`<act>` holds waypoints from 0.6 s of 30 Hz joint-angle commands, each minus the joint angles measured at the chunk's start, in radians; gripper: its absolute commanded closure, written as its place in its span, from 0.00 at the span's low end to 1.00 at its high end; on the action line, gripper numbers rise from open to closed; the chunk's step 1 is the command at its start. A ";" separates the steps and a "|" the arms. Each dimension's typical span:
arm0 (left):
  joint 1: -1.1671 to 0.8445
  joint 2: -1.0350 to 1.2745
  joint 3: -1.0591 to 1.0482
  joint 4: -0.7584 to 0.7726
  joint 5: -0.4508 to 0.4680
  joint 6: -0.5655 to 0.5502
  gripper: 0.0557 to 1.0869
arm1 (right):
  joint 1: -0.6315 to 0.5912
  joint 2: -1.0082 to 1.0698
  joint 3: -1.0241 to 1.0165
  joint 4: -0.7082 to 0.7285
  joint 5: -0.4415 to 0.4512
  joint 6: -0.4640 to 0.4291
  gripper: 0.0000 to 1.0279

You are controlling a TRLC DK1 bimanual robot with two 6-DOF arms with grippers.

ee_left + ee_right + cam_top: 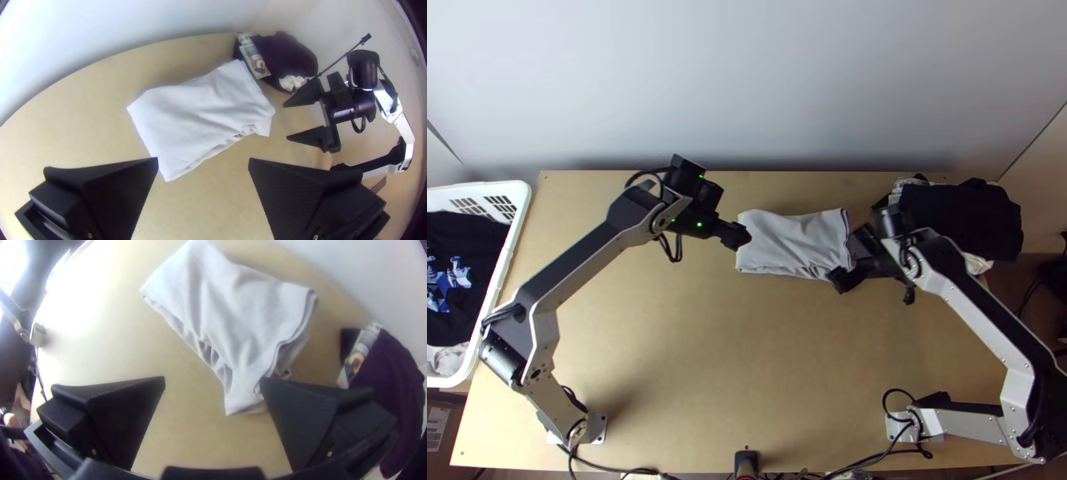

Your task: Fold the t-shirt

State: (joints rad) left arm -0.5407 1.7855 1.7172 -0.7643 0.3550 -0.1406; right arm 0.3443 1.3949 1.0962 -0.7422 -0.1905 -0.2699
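Left gripper (pixel 203 161) is held with fingers parted, nothing gripped; t-shirt (pixel 787 240), laid folded mid-width towards the table's back, could be skewed if its left end is brushed. Right gripper (pixel 213 381) is spread, empty; if just the top ply is caught at the loose right end, the fold may be undone. Basket (pixel 487 189): stiff slotted plastic. T-shirt: soft, pale, rumpled oblong. Pile (pixel 979 220): dark, bunched cloth.

One camera looks steeply down from high over my counter's (pixel 691 368) near edge; two sit close in, on my left wrist (pixel 703 214) and right wrist (pixel 885 254), angled down and inward from opposite sides, so all three share the pale shirt (pixel 791 244) and the dark clothes (pixel 963 216)
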 commanded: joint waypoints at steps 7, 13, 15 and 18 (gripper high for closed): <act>0.085 -0.140 -0.131 -0.030 -0.011 0.012 0.04 | 0.194 0.056 -0.121 0.412 0.105 -0.253 0.03; 0.091 -0.158 -0.174 -0.021 -0.014 0.007 0.04 | 0.216 0.131 -0.160 0.541 0.114 -0.321 0.04; 0.091 -0.159 -0.180 -0.018 -0.014 0.007 0.04 | 0.225 0.148 -0.174 0.561 0.125 -0.341 0.04; 0.097 -0.161 -0.182 -0.017 -0.014 0.009 0.04 | 0.239 0.168 -0.188 0.584 0.137 -0.362 0.04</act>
State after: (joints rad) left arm -0.4568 1.6409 1.5623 -0.7876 0.3397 -0.1303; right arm 0.5472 1.5089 0.9485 -0.2501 -0.0776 -0.5724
